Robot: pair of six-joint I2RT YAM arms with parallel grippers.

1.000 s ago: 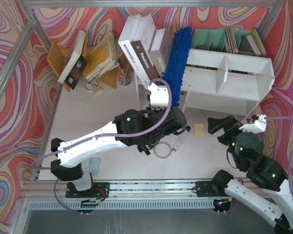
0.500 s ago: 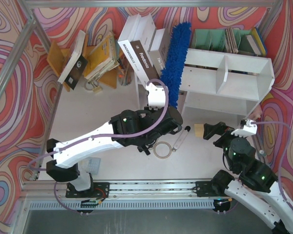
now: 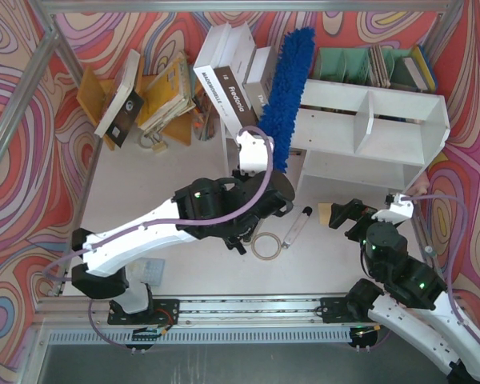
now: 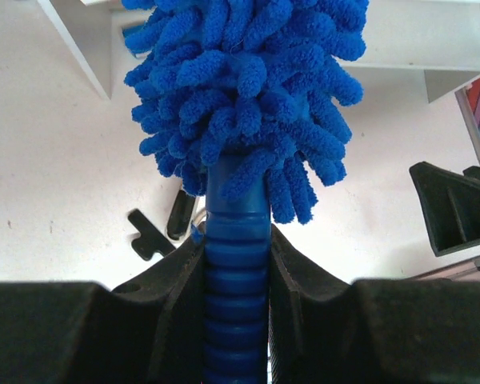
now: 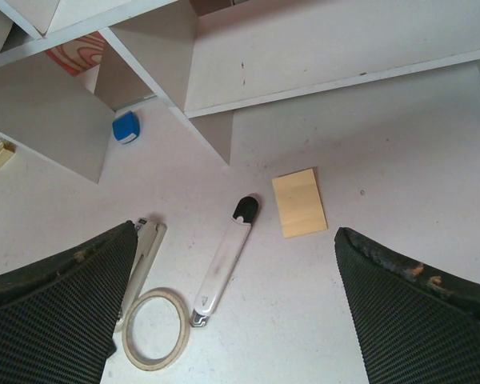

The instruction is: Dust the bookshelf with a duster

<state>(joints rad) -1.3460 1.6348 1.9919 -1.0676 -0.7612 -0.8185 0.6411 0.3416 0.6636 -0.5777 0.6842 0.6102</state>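
- Left wrist view: the left fingers (image 4: 238,264) are clamped tight on the duster (image 4: 248,104) by its ribbed handle. The grip sits just below the head, apparently to leave all the shaggy pile free for wiping.
- Top external view: the duster lies slanted along the left end of the bookshelf (image 3: 336,94), its tip past the top board. Contact is likely but cannot be confirmed.
- Right wrist view: the right fingers (image 5: 234,236) are spread wide and hold nothing. They hang above the counter (image 5: 400,144) before the shelf, seemingly out of the sweep.
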